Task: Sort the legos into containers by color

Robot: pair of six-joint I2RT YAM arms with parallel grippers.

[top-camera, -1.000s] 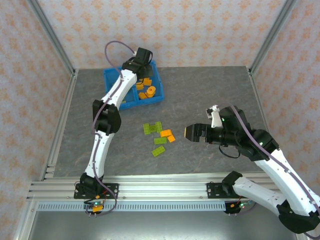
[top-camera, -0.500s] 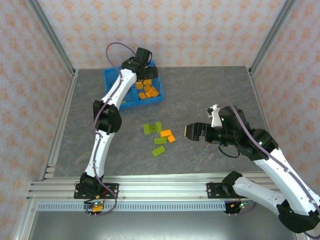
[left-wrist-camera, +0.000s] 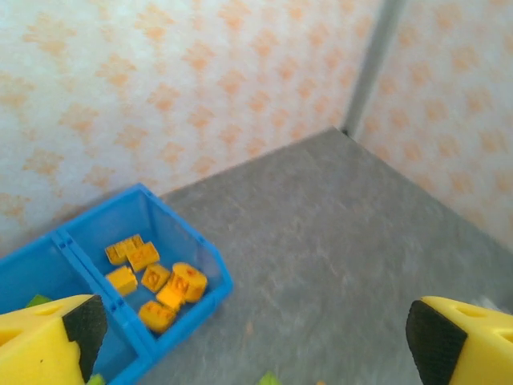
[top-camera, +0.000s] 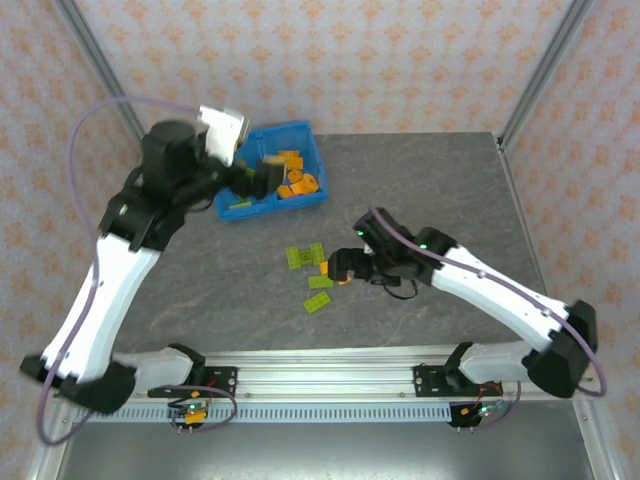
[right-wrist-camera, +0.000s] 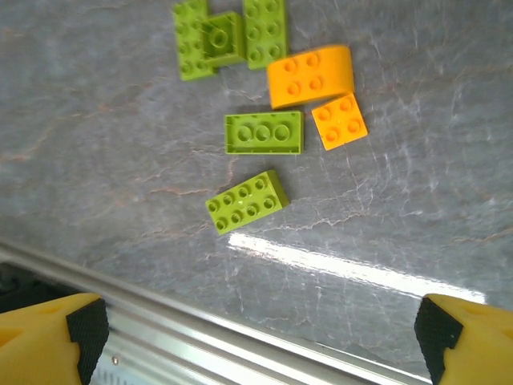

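Above the blue tray you are lifting the left end effector away, spread and empty; the right end effector, also spread, is closing on the loose orange bricks next.

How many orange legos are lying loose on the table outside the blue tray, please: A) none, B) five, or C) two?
C: in the right wrist view, a rounded orange lego and a small square orange lego lie on the table beside the green legos.
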